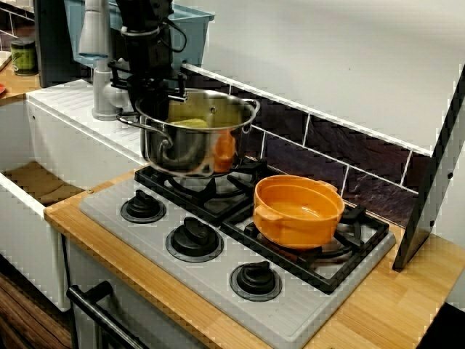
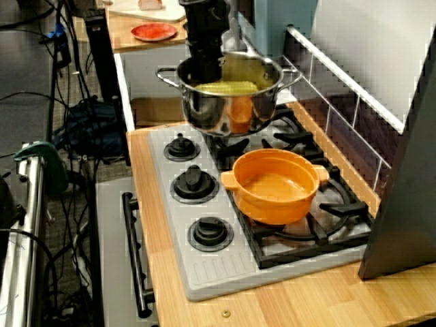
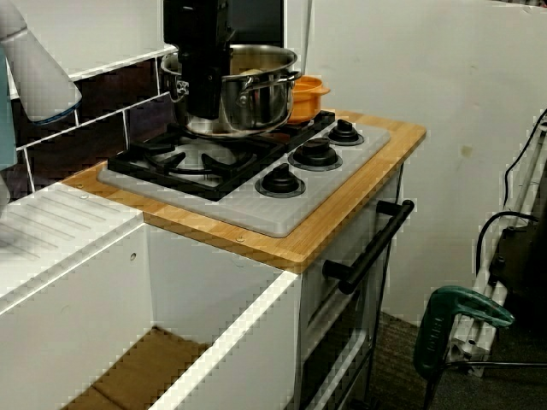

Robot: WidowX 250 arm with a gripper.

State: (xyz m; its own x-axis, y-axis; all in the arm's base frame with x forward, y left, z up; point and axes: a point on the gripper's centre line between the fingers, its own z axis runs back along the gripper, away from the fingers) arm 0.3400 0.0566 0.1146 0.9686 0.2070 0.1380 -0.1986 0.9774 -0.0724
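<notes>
claw clamped on rim of steel pot, one finger apparently inside, tips hidden. pot sits over one burner of stove, seemingly just clear of the grate; hard to be sure. yellow food inside. orange pot on next burner, near, apart. stove rests on wooden tabletop.

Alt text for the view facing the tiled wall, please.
A black claw meets the rim of a steel pot holding something yellow, over one burner of the stove; an empty orange pot sits on the next burner.
</notes>
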